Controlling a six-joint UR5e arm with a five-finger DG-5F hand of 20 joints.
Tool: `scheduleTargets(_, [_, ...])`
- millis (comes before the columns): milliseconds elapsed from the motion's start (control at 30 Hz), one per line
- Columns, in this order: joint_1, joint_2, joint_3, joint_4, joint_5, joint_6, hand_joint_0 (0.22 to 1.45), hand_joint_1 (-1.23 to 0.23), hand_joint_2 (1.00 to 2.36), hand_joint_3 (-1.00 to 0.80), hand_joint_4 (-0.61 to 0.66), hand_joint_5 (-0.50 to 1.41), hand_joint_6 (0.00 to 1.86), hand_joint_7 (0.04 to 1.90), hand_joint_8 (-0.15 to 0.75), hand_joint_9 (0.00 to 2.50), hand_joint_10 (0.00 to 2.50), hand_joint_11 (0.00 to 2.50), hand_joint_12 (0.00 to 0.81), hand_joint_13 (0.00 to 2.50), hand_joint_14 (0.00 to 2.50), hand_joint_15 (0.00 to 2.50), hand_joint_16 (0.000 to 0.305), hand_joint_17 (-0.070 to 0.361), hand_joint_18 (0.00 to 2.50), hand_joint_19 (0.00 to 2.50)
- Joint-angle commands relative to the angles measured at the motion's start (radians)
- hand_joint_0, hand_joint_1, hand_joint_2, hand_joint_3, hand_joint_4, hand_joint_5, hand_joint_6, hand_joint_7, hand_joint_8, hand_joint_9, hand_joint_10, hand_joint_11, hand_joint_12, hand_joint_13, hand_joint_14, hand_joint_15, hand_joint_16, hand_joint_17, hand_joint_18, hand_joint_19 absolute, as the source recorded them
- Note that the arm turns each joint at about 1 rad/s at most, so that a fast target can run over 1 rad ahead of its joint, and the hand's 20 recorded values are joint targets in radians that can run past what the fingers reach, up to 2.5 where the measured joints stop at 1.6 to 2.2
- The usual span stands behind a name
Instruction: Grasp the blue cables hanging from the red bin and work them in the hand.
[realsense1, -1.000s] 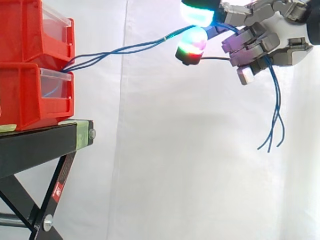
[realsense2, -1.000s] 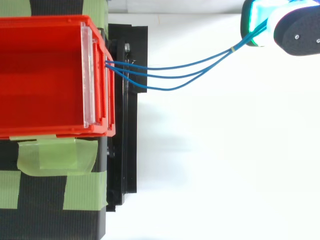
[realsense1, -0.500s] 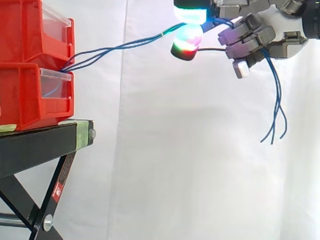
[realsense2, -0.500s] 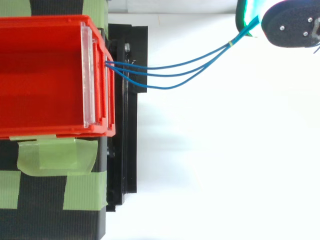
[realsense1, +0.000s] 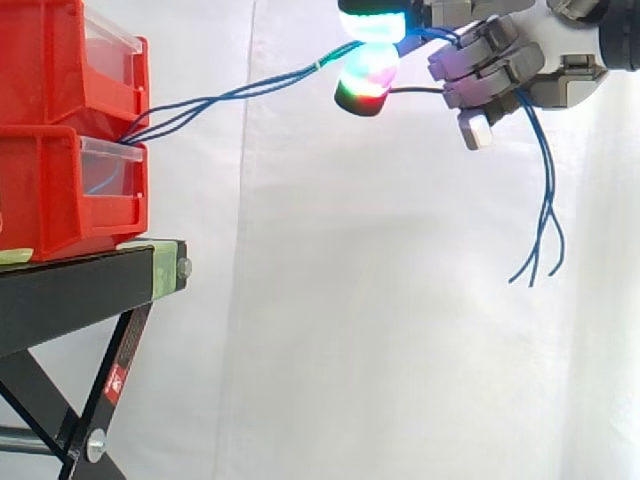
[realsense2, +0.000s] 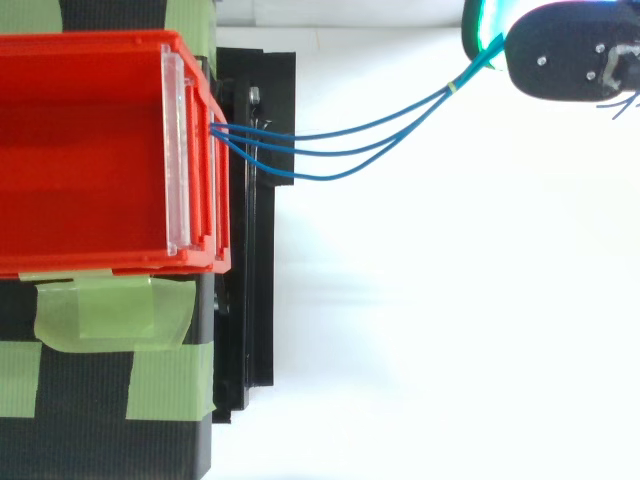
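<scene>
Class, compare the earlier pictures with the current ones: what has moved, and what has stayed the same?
The hand has moved up and a little toward the red bins, drawing the blue cables with it; their loose ends hang higher. It still pinches the cables between its glowing pads. The bins and the black stand have not moved.

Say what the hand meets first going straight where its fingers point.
Probably the upper red bin, level with the hand across open space along the blue cables; from above it lines up near the bin's edge: uncertain.
</scene>
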Motion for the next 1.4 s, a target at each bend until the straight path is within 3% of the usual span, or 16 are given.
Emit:
scheduleTargets(0, [0.0, -0.001, -0.001, 0.001, -0.01, -0.005, 0.92, -0.61, 1.02, 0.06, 0.15, 0.26, 0.44, 1.31, 0.359, 1.65, 2.5, 2.5, 0.457, 1.75, 2.5, 1.38, 0.184, 0.138, 2.5, 0.56])
scheduleTargets(133, [0.0, -0.001, 0.0, 0.001, -0.018, -0.008, 0.95, -0.6, 1.02, 0.14, 0.15, 0.25, 0.51, 1.27, 0.343, 1.62, 2.5, 2.5, 0.463, 1.75, 2.5, 1.36, 0.186, 0.14, 2.5, 0.55])
scheduleTargets(267, [0.0, -0.001, 0.0, 0.007, -0.047, -0.022, 0.96, -0.58, 1.01, 0.21, 0.14, 0.25, 0.58, 1.26, 0.337, 1.6, 2.5, 2.5, 0.465, 1.74, 2.5, 1.38, 0.184, 0.138, 2.5, 0.54])
scheduleTargets(433, [0.0, -0.026, 0.0, 0.049, -0.071, -0.031, 0.97, -0.56, 1.01, 0.3, 0.14, 0.26, 0.63, 1.25, 0.324, 1.6, 2.5, 2.5, 0.465, 1.74, 2.5, 1.46, 0.19, 0.143, 2.5, 0.56])
scheduleTargets(700, [0.002, -0.033, -0.001, 0.064, -0.07, -0.014, 0.98, -0.56, 1.0, 0.32, 0.17, 0.27, 0.64, 1.25, 0.34, 1.63, 2.5, 2.5, 0.464, 1.76, 2.5, 1.49, 0.189, 0.141, 2.5, 0.56])
scheduleTargets(1033, [0.015, -0.032, 0.0, 0.029, -0.07, 0.015, 0.98, -0.56, 1.0, 0.33, 0.17, 0.27, 0.64, 1.25, 0.337, 1.63, 2.5, 2.5, 0.467, 1.76, 2.5, 1.47, 0.191, 0.143, 2.5, 0.54])
scheduleTargets(1367, [0.015, -0.032, -0.001, -0.008, -0.07, 0.011, 0.98, -0.56, 1.0, 0.33, 0.16, 0.27, 0.64, 1.25, 0.34, 1.63, 2.5, 2.5, 0.466, 1.76, 2.5, 1.47, 0.191, 0.143, 2.5, 0.54])
